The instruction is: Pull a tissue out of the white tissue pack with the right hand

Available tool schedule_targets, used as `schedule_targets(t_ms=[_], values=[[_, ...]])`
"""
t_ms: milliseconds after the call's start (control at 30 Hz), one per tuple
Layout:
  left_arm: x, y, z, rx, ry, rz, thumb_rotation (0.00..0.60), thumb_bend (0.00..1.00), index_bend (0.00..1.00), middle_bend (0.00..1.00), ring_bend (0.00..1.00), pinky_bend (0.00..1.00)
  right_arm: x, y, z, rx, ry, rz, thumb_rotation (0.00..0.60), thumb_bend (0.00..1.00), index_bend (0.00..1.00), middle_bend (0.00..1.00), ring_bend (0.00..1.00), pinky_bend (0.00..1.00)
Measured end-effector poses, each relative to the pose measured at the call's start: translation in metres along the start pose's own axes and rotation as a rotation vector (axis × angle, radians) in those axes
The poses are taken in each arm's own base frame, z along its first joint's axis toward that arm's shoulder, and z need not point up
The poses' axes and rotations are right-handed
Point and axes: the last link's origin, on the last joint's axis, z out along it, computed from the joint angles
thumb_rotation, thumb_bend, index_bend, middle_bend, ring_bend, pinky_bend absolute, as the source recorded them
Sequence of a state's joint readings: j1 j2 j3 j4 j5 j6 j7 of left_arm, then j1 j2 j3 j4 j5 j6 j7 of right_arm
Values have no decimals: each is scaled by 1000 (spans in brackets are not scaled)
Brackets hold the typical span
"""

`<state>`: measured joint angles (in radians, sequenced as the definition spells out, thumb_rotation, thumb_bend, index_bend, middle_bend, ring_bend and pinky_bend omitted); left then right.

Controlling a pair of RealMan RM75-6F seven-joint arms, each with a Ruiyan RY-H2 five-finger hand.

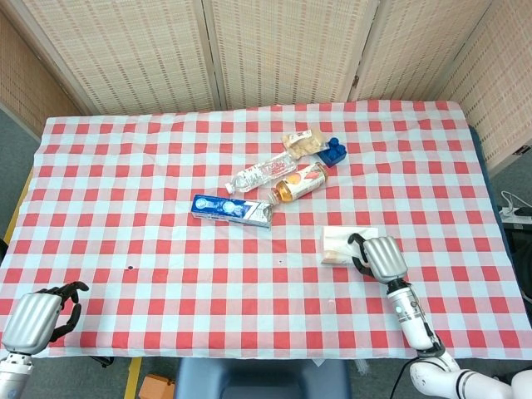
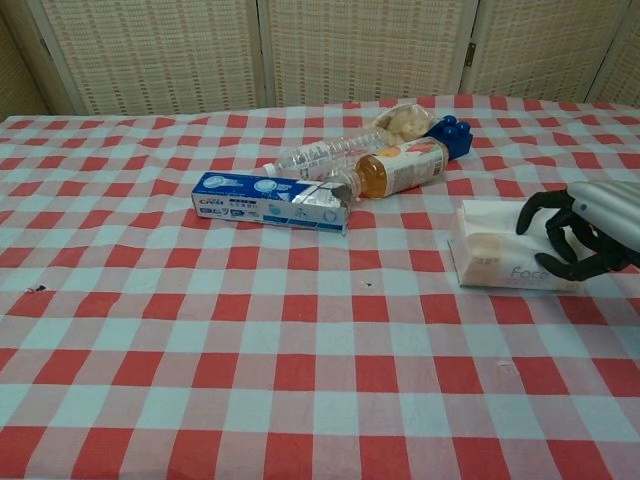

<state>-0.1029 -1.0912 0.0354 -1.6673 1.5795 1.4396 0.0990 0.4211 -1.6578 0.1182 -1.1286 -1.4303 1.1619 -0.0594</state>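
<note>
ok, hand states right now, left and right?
Left hand: fingers curved, holding nothing, open.
Right hand: fingers arched over the white tissue pack; whether it grips a tissue cannot be told.

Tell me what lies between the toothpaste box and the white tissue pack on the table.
Only bare checked cloth lies between the toothpaste box and the tissue pack, as the chest view shows; the juice bottle lies further back.

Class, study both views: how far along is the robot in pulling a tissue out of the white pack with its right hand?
Done: the right hand has reached the white tissue pack. In hand: its fingers curl over the pack's top; whether they pinch a tissue cannot be told. Left: the pull itself, since no tissue shows clear of the pack. The left hand sits idle at the table's near edge.
</note>
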Motion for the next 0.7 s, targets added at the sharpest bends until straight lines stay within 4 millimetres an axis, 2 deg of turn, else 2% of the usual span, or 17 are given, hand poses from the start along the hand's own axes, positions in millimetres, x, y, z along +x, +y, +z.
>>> schedule_targets(t_ms=[367, 700], values=[[0, 1, 0, 0, 0, -2, 600, 540, 384, 504, 567, 608, 2, -1, -1, -3, 29, -4, 600, 521, 556, 733, 827, 1000], [-1, 1, 0, 0, -5, 0, 600, 539, 384, 505, 567, 608, 3, 2, -1, -11, 28, -7, 600, 636, 580, 733, 828, 1000]])
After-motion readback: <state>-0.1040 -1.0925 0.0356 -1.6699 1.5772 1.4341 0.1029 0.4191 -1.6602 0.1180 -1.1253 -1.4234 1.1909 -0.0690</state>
